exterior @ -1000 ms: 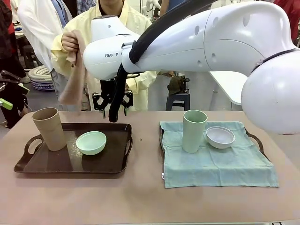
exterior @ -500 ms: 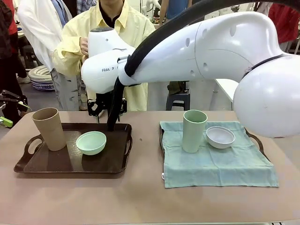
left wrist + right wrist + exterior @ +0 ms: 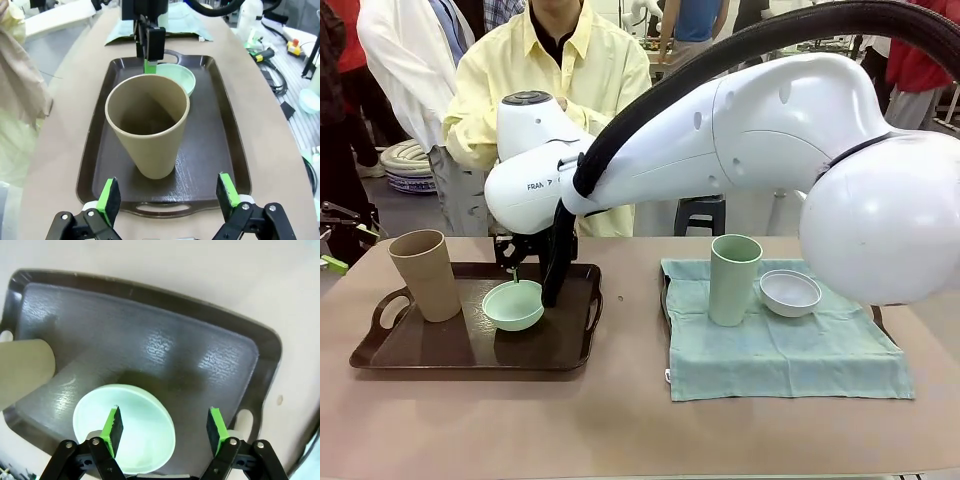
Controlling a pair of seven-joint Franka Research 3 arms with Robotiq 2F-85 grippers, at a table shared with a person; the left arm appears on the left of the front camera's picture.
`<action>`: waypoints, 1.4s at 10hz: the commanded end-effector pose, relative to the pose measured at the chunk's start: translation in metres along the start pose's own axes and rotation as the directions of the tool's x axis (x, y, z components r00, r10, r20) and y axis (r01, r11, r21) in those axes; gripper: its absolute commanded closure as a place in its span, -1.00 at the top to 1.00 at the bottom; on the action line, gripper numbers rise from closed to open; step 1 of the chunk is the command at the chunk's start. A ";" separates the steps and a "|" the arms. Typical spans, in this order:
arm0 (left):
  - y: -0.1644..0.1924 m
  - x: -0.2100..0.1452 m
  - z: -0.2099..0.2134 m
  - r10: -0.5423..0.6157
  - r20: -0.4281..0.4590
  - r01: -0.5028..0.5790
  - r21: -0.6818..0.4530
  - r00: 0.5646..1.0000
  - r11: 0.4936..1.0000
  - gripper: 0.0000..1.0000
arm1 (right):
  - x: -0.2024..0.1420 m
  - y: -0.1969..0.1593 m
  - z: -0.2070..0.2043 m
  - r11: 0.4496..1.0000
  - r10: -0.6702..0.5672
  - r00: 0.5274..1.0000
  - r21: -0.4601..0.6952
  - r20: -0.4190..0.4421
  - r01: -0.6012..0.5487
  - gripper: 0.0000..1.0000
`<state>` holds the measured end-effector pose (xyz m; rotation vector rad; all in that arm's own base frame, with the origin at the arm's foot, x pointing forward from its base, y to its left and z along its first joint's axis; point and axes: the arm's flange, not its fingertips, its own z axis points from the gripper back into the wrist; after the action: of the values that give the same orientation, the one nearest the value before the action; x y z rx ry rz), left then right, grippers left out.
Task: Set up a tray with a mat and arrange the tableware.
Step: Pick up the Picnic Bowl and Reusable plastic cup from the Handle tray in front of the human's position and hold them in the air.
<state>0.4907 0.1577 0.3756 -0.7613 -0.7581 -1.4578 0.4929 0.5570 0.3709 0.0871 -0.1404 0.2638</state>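
The right gripper (image 3: 164, 424) hangs spread wide over the small round mint green bowl (image 3: 514, 304) on the dark brown plastic tray (image 3: 470, 352), lower left in the front view. The left gripper (image 3: 167, 196) is spread too, low in its wrist view, near the tall tan cup (image 3: 147, 125) on that tray

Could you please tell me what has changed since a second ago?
The right gripper came down from above the brown tray's far edge to the mint bowl, jaws open astride its rim; nothing gripped or released. The tan cup, sage cup, white bowl and mat stayed put.
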 end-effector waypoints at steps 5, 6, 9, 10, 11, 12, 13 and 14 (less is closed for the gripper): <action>0.016 -0.008 -0.021 0.040 0.050 -0.039 -0.010 0.998 0.999 1.00 | -0.034 0.005 0.006 0.993 -0.048 0.999 -0.104 0.027 0.050 0.74; 0.016 -0.008 -0.025 0.038 0.053 -0.037 -0.017 0.998 0.999 1.00 | -0.037 0.002 0.005 0.991 -0.074 0.997 -0.110 0.036 0.078 0.74; 0.012 -0.006 -0.032 0.035 0.062 -0.034 -0.029 0.997 0.999 1.00 | -0.048 -0.015 0.000 0.983 -0.147 0.988 -0.104 0.042 0.150 0.74; 0.012 -0.005 -0.035 0.034 0.066 -0.032 -0.036 0.997 0.999 1.00 | -0.051 -0.018 -0.001 0.984 -0.148 0.988 -0.095 0.040 0.151 0.74; 0.012 -0.006 -0.039 0.036 0.072 -0.033 -0.044 0.997 0.998 1.00 | -0.053 -0.020 -0.002 0.983 -0.153 0.987 -0.093 0.043 0.157 0.74; 0.011 -0.005 -0.045 0.047 0.079 -0.044 -0.045 0.996 0.998 1.00 | -0.054 -0.022 -0.003 0.983 -0.157 0.987 -0.089 0.042 0.160 0.74; 0.010 -0.004 -0.050 0.077 0.089 -0.074 -0.038 0.993 0.997 1.00 | -0.054 -0.022 -0.004 0.984 -0.157 0.987 -0.080 0.040 0.160 0.74; 0.012 -0.006 -0.055 0.092 0.089 -0.090 -0.027 0.992 0.996 1.00 | -0.053 -0.024 -0.005 0.984 -0.158 0.987 -0.078 0.039 0.160 0.74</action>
<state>0.5012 0.1221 0.3406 -0.8740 -0.7479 -1.4127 0.4588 0.5327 0.3593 0.0070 -0.1561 0.1213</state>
